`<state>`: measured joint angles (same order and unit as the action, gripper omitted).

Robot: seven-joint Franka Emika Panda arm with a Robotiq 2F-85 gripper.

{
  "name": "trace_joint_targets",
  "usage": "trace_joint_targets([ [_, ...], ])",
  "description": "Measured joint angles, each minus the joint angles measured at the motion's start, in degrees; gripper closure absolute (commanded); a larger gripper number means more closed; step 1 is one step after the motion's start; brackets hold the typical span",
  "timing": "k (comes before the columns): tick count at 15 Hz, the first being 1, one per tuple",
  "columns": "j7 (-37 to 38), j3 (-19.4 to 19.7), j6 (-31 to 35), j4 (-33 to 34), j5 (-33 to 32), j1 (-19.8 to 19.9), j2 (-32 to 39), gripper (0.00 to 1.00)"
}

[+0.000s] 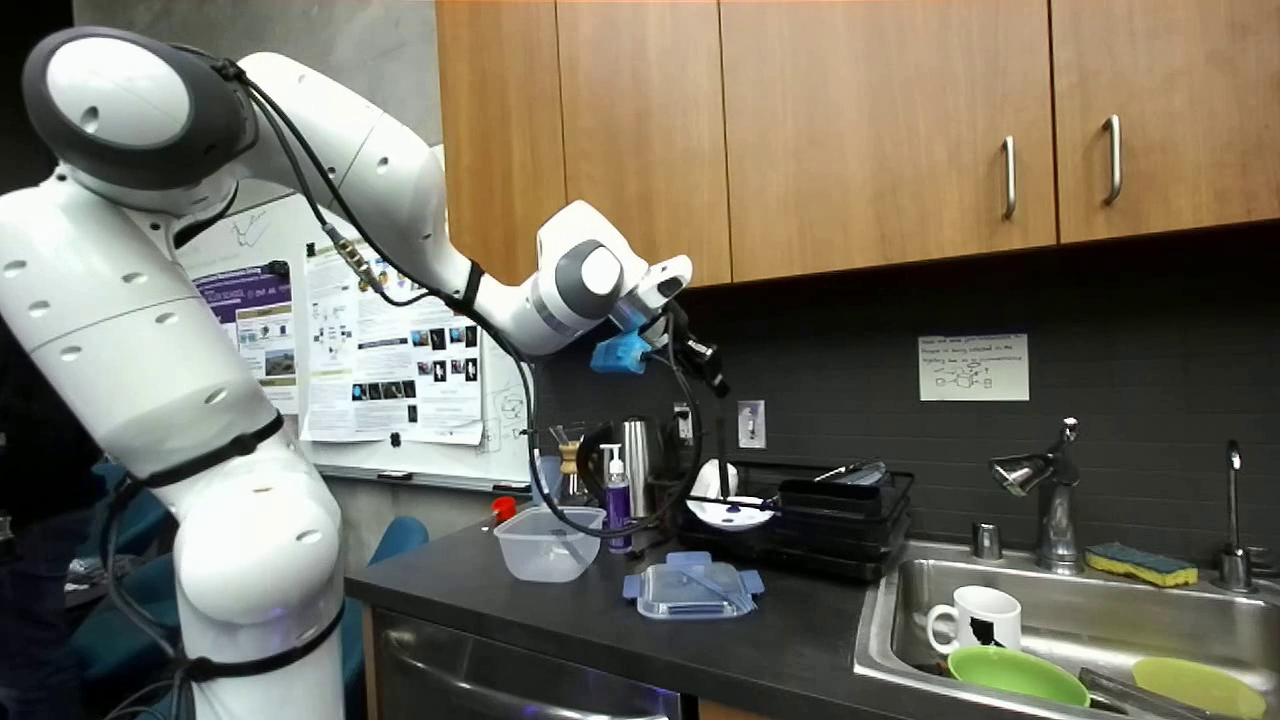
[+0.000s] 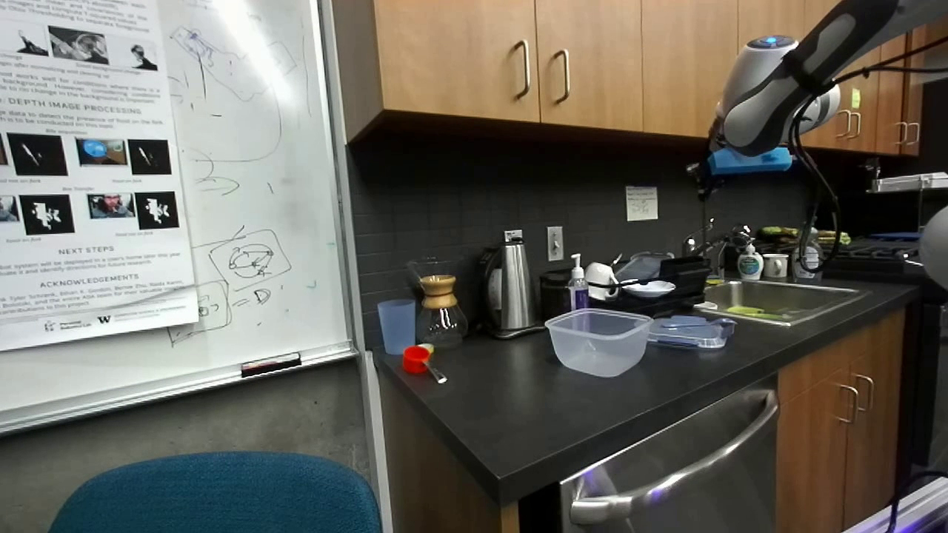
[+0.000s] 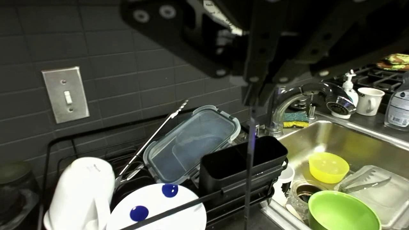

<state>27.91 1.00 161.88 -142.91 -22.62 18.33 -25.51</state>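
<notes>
My gripper (image 3: pixel 254 101) comes in from the top of the wrist view. Its fingers are shut on a long, thin, dark stick-like utensil (image 3: pixel 250 153) that hangs straight down. The gripper also shows in both exterior views (image 1: pixel 720 385) (image 2: pixel 703 194), high in front of the dark tiled wall. Below it is a black dish rack (image 1: pixel 800 545). In the wrist view the rack holds a white mug (image 3: pixel 80 191) upside down, a white plate (image 3: pixel 153 198) with blue dots, a clear lidded container (image 3: pixel 191 143) and a black utensil caddy (image 3: pixel 212 179). The utensil passes in front of the caddy.
The sink (image 1: pixel 1130 600) holds a mug (image 1: pixel 985 615) and bowls (image 1: pixel 1015 672). A faucet (image 1: pixel 1055 500) stands behind it. A clear tub (image 2: pixel 600 344), a blue-edged lid (image 1: pixel 695 590), a purple soap bottle (image 1: pixel 618 500) and a kettle (image 2: pixel 515 289) stand on the counter. Wooden cabinets (image 1: pixel 880 120) hang above.
</notes>
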Motion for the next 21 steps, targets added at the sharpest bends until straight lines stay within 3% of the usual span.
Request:
trace_joint_targets([
  [9, 0.2, -10.1, -0.5, -6.6, 0.7, 3.2, -8.5, 0.99],
  [21, 3.1, -23.6, -5.3, -8.5, 2.8, 3.2, -12.7, 0.99],
])
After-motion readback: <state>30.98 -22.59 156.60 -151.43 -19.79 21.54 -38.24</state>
